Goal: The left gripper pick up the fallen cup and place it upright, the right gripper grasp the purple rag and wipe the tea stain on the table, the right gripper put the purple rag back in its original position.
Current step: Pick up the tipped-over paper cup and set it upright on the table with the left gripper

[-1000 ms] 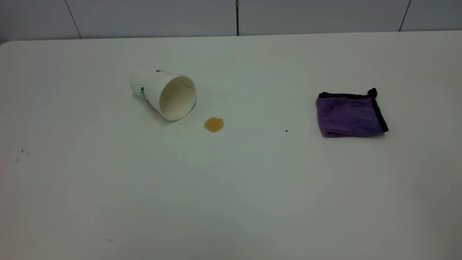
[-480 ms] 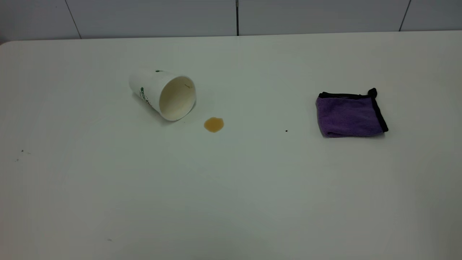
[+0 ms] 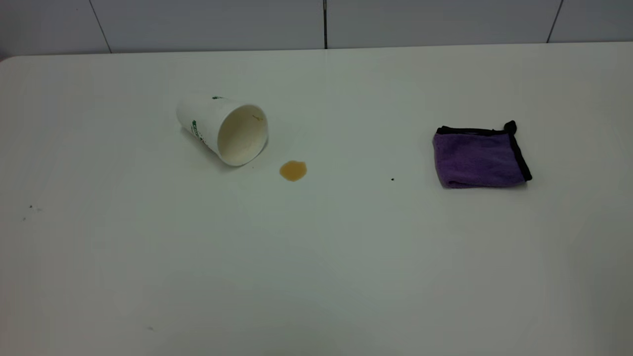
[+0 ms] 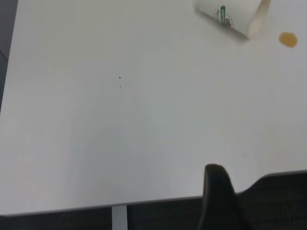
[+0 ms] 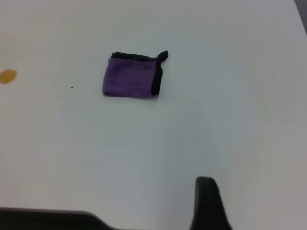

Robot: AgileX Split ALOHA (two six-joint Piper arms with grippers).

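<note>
The white paper cup with a green logo lies on its side at the table's left middle, its cream mouth facing the front right. It also shows in the left wrist view. The amber tea stain sits just right of the mouth, apart from it, and shows in both wrist views. The folded purple rag with black edging lies flat at the right. Neither gripper is in the exterior view. The left gripper hangs over the table's near edge, far from the cup. The right gripper is well short of the rag.
The glossy white table carries a tiny black speck between stain and rag and a few faint specks at the left. A grey panelled wall runs behind the far edge.
</note>
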